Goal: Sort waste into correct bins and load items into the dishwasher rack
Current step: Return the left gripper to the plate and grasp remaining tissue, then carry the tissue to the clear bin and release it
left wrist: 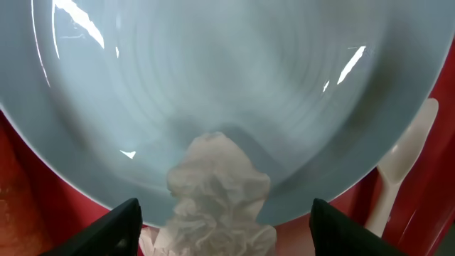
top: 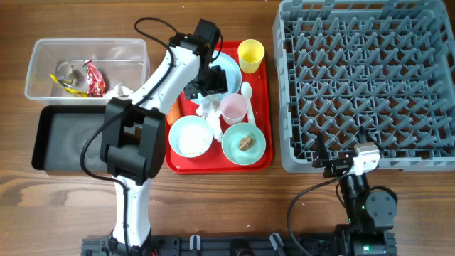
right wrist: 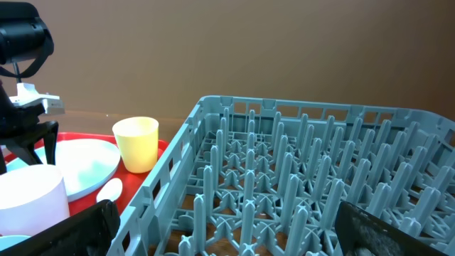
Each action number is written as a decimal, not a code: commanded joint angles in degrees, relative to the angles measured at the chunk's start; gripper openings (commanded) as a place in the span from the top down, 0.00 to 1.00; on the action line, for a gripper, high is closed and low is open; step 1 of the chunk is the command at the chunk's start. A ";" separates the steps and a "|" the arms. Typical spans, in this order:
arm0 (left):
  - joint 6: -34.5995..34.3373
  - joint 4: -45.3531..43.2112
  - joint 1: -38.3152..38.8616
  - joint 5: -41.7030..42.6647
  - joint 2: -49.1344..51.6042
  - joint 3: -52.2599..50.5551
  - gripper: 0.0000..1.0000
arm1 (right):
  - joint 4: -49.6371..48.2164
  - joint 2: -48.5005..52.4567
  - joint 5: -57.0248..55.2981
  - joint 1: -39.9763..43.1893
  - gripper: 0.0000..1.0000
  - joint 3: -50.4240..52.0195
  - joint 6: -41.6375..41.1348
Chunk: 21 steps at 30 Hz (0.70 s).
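Over the red tray (top: 217,162), the left gripper (left wrist: 224,206) is released, its fingers (left wrist: 117,227) standing either side of the crumpled tissue (left wrist: 213,188) without pinching it (only the left wrist view shows this). The tissue laps over the plate's (left wrist: 227,78) lower rim, with a spoon (left wrist: 398,167) at the frame's right. Overhead shows more: a clear tub (top: 43,53) at upper left holds wrappers (top: 92,78), and a black tray (top: 67,139) sits below it. One bowl (top: 171,139) holds rice (top: 190,139), another (top: 231,151) a brown lump (top: 246,142). At lower right, beside the rack (top: 366,85), the right gripper (right wrist: 224,213) gapes wide.
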State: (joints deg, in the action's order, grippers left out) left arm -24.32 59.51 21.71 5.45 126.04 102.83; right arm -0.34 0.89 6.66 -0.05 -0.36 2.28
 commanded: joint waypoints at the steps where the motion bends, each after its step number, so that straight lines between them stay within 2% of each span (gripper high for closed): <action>1: -0.61 -0.17 0.15 -1.01 2.10 0.24 0.25 | -0.22 -0.46 0.90 0.28 0.00 0.07 0.59; 4: -0.61 -0.39 0.37 -0.98 3.41 0.24 0.25 | -0.20 -0.46 0.92 0.28 0.00 0.07 0.61; 6: -0.57 -0.37 0.42 -1.01 4.17 0.24 0.36 | -0.20 -0.46 0.92 0.28 0.00 0.07 0.59; 10: -0.57 -0.83 0.39 -1.01 4.15 0.26 0.50 | -0.20 -0.46 0.92 0.28 0.00 0.07 0.57; 11: -0.55 -0.79 0.31 -0.98 4.15 0.26 0.61 | -0.20 -0.46 0.92 0.28 0.00 0.07 0.57; 19: -0.55 -0.83 0.24 -1.01 1.31 0.39 0.96 | -0.20 -0.46 0.90 0.28 0.00 0.07 0.57; 21: -0.55 -0.81 0.24 -1.01 -0.17 0.39 0.96 | -0.20 -0.46 0.90 0.28 0.00 0.07 0.59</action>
State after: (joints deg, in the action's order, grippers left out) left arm -24.75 58.83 21.76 4.99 129.75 102.83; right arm -0.34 0.89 6.66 -0.05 -0.36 2.31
